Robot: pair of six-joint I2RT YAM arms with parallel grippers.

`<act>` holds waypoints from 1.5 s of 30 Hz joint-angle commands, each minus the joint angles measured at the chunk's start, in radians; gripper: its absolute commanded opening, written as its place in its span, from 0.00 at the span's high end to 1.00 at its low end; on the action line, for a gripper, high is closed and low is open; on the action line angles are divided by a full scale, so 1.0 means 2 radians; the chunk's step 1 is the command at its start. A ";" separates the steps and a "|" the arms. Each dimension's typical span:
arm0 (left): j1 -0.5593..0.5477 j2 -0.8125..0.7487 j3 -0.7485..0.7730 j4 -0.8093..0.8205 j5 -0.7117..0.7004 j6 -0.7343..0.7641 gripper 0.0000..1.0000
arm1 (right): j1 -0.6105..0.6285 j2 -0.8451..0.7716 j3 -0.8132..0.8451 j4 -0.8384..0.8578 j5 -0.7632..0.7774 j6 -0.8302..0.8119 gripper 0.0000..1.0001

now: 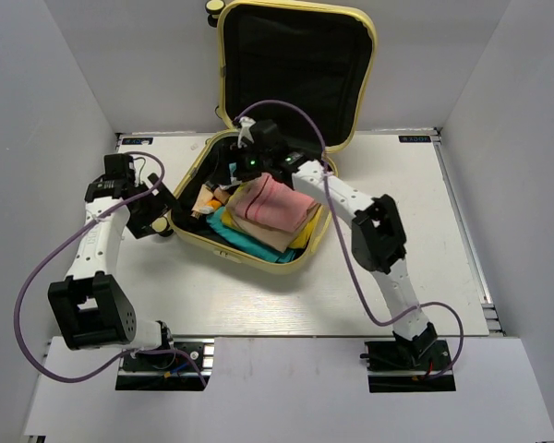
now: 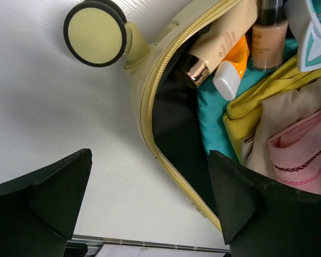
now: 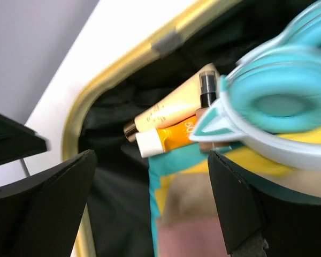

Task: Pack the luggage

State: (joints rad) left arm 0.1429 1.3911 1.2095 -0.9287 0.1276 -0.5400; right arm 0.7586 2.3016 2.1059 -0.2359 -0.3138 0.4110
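Luggage (image 1: 295,69) lies open mid-counter (image 1: 462,231), lid raised at the back. Inside: cream tube (image 3: 168,111), print unreadable; orange tube (image 3: 171,138), perhaps "50"; teal headphones (image 3: 278,104); pink towel (image 1: 272,205). Both tools gape empty: left tool (image 2: 150,206) over its left rim, right tool (image 3: 150,206) above the tubes.

I see my left arm (image 1: 92,249) bent sharply at the elbow, left gripper (image 2: 148,160) spread wide. My right arm (image 1: 379,231) reaches forward and leftward, right gripper (image 3: 151,160) likewise gaping.
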 commanded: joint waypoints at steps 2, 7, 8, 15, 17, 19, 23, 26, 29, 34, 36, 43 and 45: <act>0.003 -0.001 -0.007 0.015 0.012 0.003 0.00 | -0.046 -0.117 -0.010 -0.007 0.075 -0.057 0.10; 0.003 0.012 0.000 0.015 0.014 0.005 0.00 | -0.120 -0.158 -0.001 -0.049 0.196 -0.130 0.10; 0.002 0.017 0.001 0.014 0.011 0.008 0.00 | -0.141 -0.160 0.018 -0.055 0.210 -0.145 0.10; 0.003 0.031 -0.002 0.031 0.030 0.006 0.00 | -0.231 -0.165 0.054 0.009 0.322 -0.254 0.10; 0.003 0.038 0.000 0.036 0.041 0.007 0.00 | -0.250 -0.138 0.075 0.004 0.299 -0.257 0.10; 0.000 0.051 0.003 0.039 0.048 0.008 0.00 | -0.267 -0.128 0.097 0.023 0.283 -0.261 0.10; -0.006 0.073 0.010 0.044 0.049 0.012 0.00 | -0.295 -0.101 0.101 0.070 0.191 -0.227 0.10; -0.012 0.092 0.018 0.039 0.051 0.017 0.01 | -0.308 -0.075 0.117 0.112 0.123 -0.209 0.10; -0.015 0.106 0.024 0.036 0.052 0.018 0.08 | -0.313 -0.043 0.147 0.150 0.098 -0.186 0.30; -0.028 0.122 0.027 0.048 0.062 0.018 0.22 | -0.308 -0.067 0.099 0.173 0.060 -0.191 1.00; -0.036 0.128 0.036 0.046 0.070 0.018 0.31 | -0.306 -0.107 0.067 0.179 0.046 -0.197 1.00; -0.058 0.126 0.032 0.062 0.072 0.005 0.50 | -0.288 -0.242 -0.052 0.126 -0.051 -0.280 1.00; -0.065 0.123 0.028 0.069 0.071 -0.002 0.50 | -0.280 -0.279 -0.106 0.119 -0.079 -0.297 1.00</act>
State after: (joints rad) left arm 0.0673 1.6608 1.2457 -0.8742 0.1566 -0.4988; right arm 0.1574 1.9186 1.9579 0.0528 -0.1802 -0.0925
